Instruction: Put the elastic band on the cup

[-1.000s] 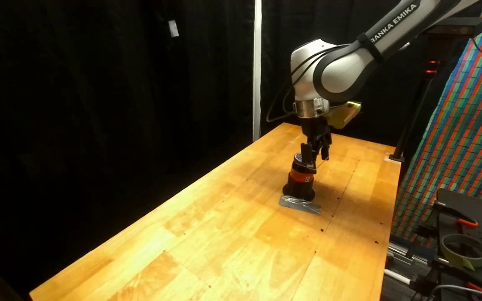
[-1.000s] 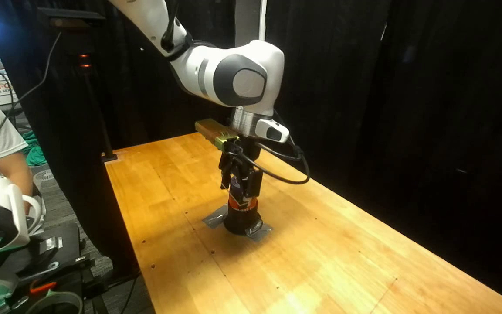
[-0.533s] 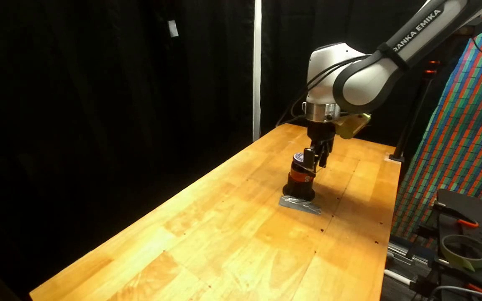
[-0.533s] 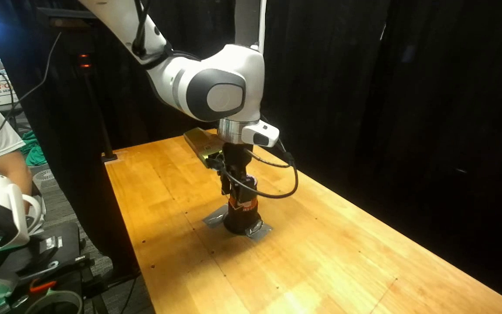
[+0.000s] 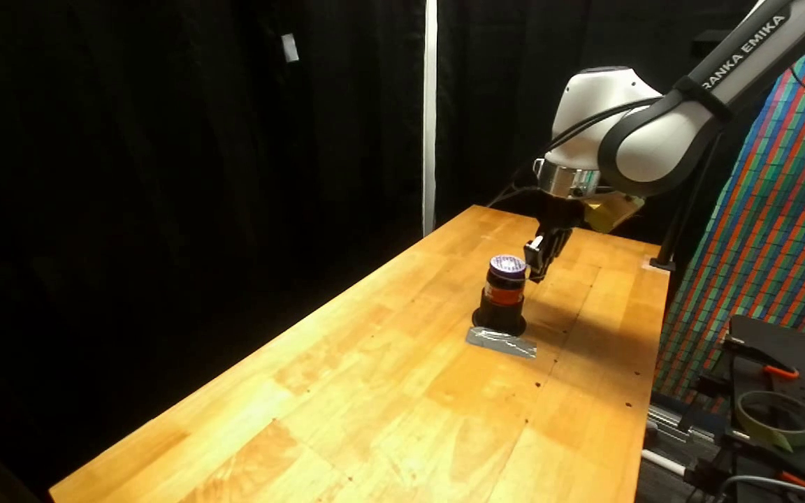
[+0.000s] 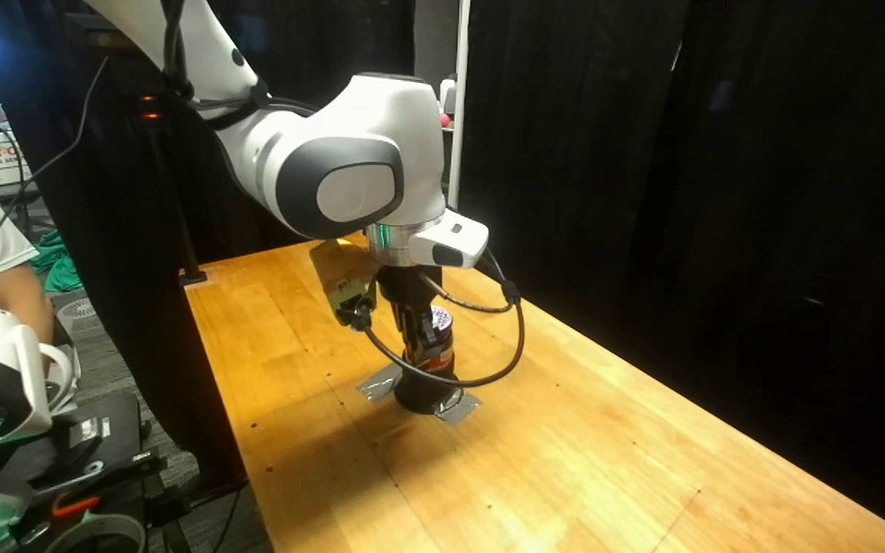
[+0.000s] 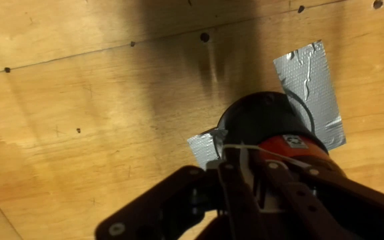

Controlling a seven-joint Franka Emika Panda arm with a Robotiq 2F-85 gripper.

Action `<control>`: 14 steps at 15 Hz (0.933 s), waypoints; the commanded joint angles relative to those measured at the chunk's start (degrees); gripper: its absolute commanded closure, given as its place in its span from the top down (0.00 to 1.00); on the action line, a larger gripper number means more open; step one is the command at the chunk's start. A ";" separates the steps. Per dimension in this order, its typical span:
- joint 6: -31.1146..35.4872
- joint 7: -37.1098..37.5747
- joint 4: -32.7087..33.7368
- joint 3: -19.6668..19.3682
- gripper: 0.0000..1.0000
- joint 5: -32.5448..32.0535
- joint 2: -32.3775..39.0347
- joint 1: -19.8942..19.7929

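Well, from my remote seat I have the dark, upright cylindrical cup with an orange-red stripe and purple rim (image 5: 504,296) standing on the yellow-brown wooden desk (image 5: 388,391), and its fixing makes sense: strips of silver tape (image 7: 322,90) lap over the edge of the wide black foot (image 7: 262,116) beneath it onto the wood, so that, I reckon, a sideways pull cannot drag it along. My black, hinged two-jaw end effector (image 5: 537,269) leans in just beside the cup's upper part, tilted rather than plumb; whether it touches, I can't say. Its jaws look close, but I cannot tell whether they are pressed together, slightly spread or pinching the thin, pale, cord-like elastic band (image 7: 245,146). In the wrist view that band runs past the jaw tips, across the black foot and the orange-red stripe; in an exterior view the band (image 5: 513,279) is a fine line over the cup below the rim, reaching the end effector. I'd judge the loop is partly over the cup and drawn out to stay stretched, so the next move calls for easing it down and letting go gently; hurry, and it could spring off the top
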 commanded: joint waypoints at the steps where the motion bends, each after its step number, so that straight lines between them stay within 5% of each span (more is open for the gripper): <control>1: 5.18 0.40 -4.77 -0.99 0.06 0.36 -3.59 -1.28; 9: 11.12 -8.51 -10.24 3.46 0.11 14.95 -8.31 -3.20; 14: 21.97 -7.67 -13.80 2.30 0.11 7.41 -9.18 -1.78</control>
